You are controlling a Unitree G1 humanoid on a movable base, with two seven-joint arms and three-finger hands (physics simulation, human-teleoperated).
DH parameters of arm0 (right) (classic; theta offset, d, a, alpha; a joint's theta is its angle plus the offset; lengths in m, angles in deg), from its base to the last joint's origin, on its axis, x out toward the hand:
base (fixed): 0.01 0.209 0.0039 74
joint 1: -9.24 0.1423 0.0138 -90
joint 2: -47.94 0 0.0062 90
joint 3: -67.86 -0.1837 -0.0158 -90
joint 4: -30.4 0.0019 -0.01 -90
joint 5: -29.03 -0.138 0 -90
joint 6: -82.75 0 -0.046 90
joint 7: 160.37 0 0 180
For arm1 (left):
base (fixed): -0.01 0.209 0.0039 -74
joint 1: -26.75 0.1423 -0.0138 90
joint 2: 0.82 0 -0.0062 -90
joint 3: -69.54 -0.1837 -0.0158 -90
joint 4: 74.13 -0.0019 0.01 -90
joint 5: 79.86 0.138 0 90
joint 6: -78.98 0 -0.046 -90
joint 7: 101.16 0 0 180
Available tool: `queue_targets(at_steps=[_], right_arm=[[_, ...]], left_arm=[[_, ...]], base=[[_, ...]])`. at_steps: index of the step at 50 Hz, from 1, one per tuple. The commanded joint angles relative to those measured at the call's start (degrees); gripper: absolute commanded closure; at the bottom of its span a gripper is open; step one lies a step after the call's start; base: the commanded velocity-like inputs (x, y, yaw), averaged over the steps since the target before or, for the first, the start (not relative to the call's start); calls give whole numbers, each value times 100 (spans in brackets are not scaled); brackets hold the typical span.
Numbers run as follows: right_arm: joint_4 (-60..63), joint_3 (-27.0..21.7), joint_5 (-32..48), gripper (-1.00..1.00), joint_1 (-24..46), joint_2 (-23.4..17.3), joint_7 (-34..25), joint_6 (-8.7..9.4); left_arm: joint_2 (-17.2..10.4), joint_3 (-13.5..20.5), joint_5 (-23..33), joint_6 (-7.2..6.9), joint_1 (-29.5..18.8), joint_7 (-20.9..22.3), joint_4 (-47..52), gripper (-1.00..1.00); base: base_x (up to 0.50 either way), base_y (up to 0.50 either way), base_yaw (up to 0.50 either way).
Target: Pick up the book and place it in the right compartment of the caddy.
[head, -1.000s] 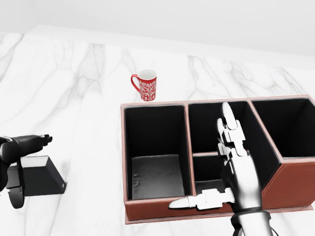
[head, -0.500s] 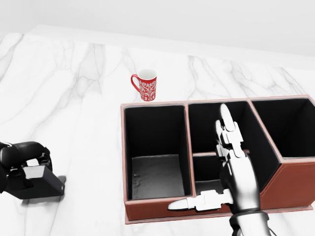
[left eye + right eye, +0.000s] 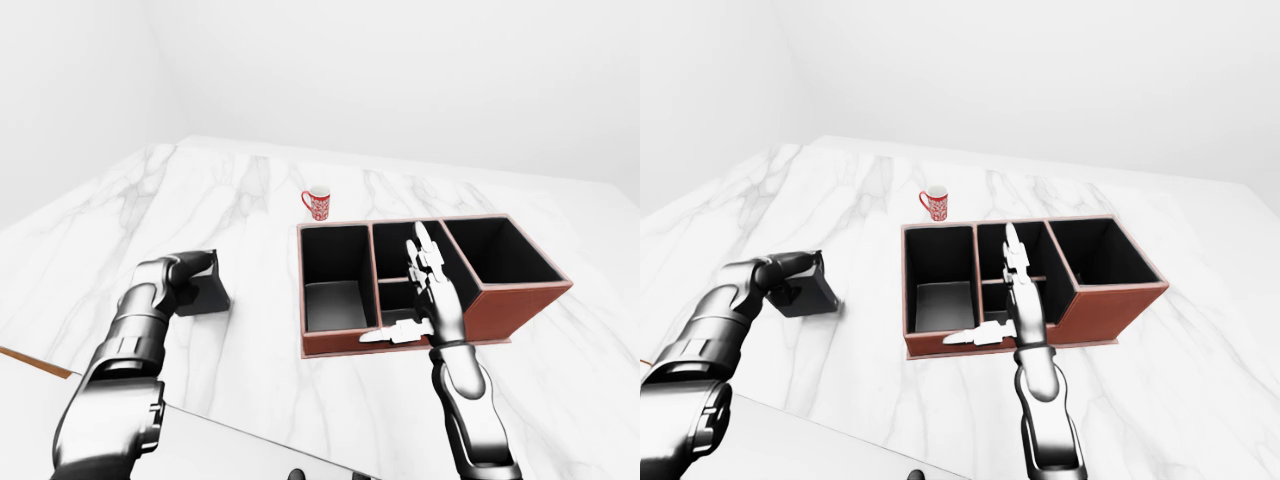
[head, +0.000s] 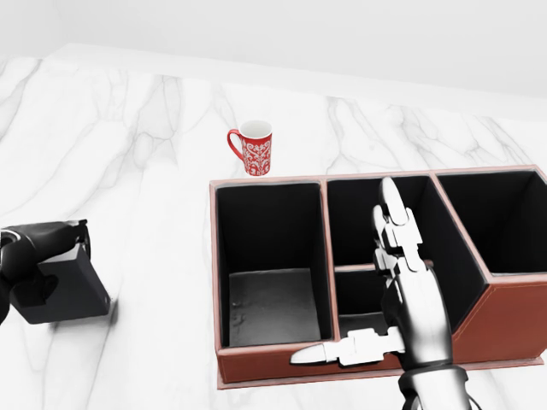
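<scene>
The black book (image 4: 61, 292) sits at the left of the head view, tilted on the white marble counter. My left hand (image 4: 44, 246) is curled over its top edge, fingers closed round it. The reddish-brown caddy (image 4: 267, 362) with black insides lies right of centre; its right compartment (image 4: 502, 224) holds nothing I can see. My right hand (image 4: 385, 273) hovers open above the caddy's middle compartment, fingers stretched straight and thumb pointing left over the near wall.
A red-and-white patterned mug (image 4: 254, 147) stands just above the caddy's left compartment. Bare marble (image 4: 154, 196) separates book and caddy. In the left-eye view the counter's edge (image 3: 30, 362) runs across the lower left.
My left hand came down onto the book and closed on its top edge; the book has tipped and shifted slightly left and up. The right hand has stayed put.
</scene>
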Motion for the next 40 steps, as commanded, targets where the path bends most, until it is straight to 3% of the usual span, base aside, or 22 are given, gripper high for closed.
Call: queue_targets(at_steps=[1, 2, 4, 9, 11, 12, 13, 15, 19, 20, 21, 23, 25, 26, 28, 33, 34, 36, 37, 38, 40], right_arm=[[-270, -7, 12, -100, -22, -1, 24, -126], [-265, -3, 19, -100, -24, 0, 25, -126], [-219, -4, 17, -100, -33, -2, 19, -126], [-237, -4, 27, -100, -17, 0, 20, -126], [175, 16, 43, -100, 20, 7, 2, 207], [248, 22, 47, -100, 25, 8, 1, 285], [46, 19, 39, -100, -10, 4, 10, 46], [-155, -4, 24, -100, -10, -3, 20, -126], [-228, 1, 38, -100, 1, 2, 28, -126], [48, 24, 63, -100, 13, 7, 16, 73], [71, 26, 65, -100, 14, 7, 16, 96], [-233, 11, 79, -100, 33, -8, 33, -126], [-292, 9, 116, -100, 84, -9, 42, -126], [44, 51, 190, -100, 155, -12, 5, 188], [-27, 71, 273, -100, 200, -19, 13, 119], [-559, -17, 447, -100, 877, -26, 22, 202], [-344, 9, 659, -100, 1260, -62, -29, 708], [-508, -64, 658, -100, 1638, -40, -56, 874], [-805, -84, 650, -100, 1732, -55, -31, 694], [-742, -107, 685, -100, 2008, -59, -60, 874], [-895, -97, 683, -100, 2198, -58, -90, 874]], left_arm=[[-73, 548, 48, -110, -209, -110, 1917, 100], [-84, 561, 12, -122, -155, 73, 2179, 100], [-30, 698, -64, -334, 105, 337, 3049, 100], [-47, 800, -52, -436, 288, 638, 3762, 100], [-55, 825, -59, -428, 325, 713, 3883, 100], [-54, 837, -72, -422, 336, 713, 3931, 100], [-54, 844, -68, -423, 353, 713, 3972, 100], [-50, 863, -24, -410, 480, 713, 4114, 100], [-55, 919, -4, -449, 542, 713, 4372, 100], [-24, 934, 15, -470, 673, 713, 4545, 100], [-20, 938, 18, -470, 682, 713, 4559, 100], [-6, 977, 16, -493, 769, 713, 4811, 100], [7, 1003, 29, -501, 849, 713, 4959, 100], [36, 1003, 55, -482, 940, 713, 5035, 100], [49, 1021, 75, -484, 981, 713, 5139, 100], [103, 1106, 113, -528, 1171, 713, 5646, 100], [108, 1138, 100, -580, 1209, 713, 5899, 100], [117, 1164, 106, -586, 1260, 713, 6115, 100], [127, 1179, 100, -588, 1279, 713, 6224, 100], [157, 1197, 109, -611, 1354, 713, 6432, 100], [203, 1232, 123, -616, 1482, 713, 6733, 100]], base=[[0, 0, 0], [0, 0, 0], [0, 0, 0], [0, 0, 0], [0, 0, 0], [0, 0, 0], [0, 0, 0], [0, 0, 0], [0, 0, 0], [0, 0, 0], [0, 0, 0], [0, 0, 0], [0, 0, 0], [0, 0, 0], [0, 0, 0], [0, 0, 0], [0, 0, 0], [0, 0, 0], [0, 0, 0], [0, 0, 0], [0, 0, 0]])
